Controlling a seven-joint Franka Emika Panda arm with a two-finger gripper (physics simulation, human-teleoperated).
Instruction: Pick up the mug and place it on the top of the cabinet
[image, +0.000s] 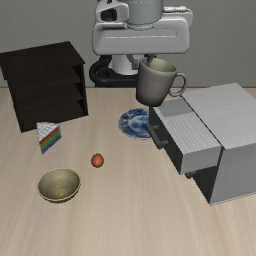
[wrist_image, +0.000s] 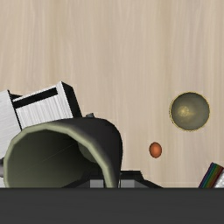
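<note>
A dark shelf unit (image: 45, 85), a rainbow-striped wedge (image: 47, 137), a bowl (image: 59, 185) and a small orange-red ball (image: 97, 160) are seen resting on the table (image: 120, 215), well off to the exterior view's left of the gripper (image: 148, 62); none is judged part of the job. The first half of the task is judged done: the mug (image: 158, 82) is held aloft, clear of the table, directly beneath the gripper and above a blue patterned plate (image: 133, 123). The contact is largely hidden by the mug, but since it hangs tilted in mid-air under the hand, the grip is taken to be closed on its wall. The placing is left to do: the grey cabinet (image: 228, 112), a drawer pulled open, stands just to the exterior view's right of the gripper and lower, and the mug is not yet over its flat top. The arm is shown reaching forward and down from its base, the hand pointed downward, the mug's mouth turned up toward it.
</note>
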